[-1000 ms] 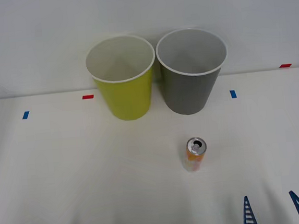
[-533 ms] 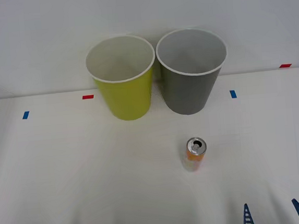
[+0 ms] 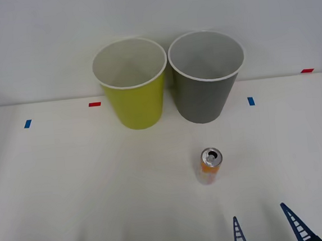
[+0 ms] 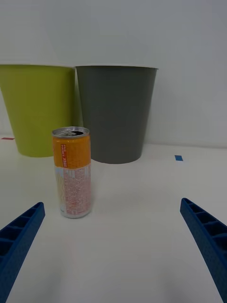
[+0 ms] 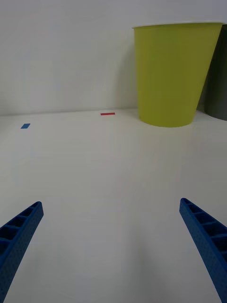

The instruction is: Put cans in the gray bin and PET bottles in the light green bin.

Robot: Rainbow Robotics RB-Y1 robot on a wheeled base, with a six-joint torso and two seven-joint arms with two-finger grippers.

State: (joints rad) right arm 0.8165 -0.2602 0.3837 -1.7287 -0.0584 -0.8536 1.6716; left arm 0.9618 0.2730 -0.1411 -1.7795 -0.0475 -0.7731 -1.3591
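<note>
A small orange-and-white metal drinks can (image 3: pixel 211 165) stands upright on the white worktop (image 3: pixel 71 185), its silver pull-tab top opened and facing up, right of the middle and nearer the front edge than the back. The upper part of its wall is orange, the lower part white with fine red print. At the back edge, against the wall, two tall round tapered plastic bins stand upright just beside each other, mouths open: the yellow-green bin (image 3: pixel 134 103) with white rim and white inside on the left, the dark gray bin (image 3: pixel 207 97) with white rim and pale inside on the right. The can stands apart from both, in front of the gray bin.
</note>
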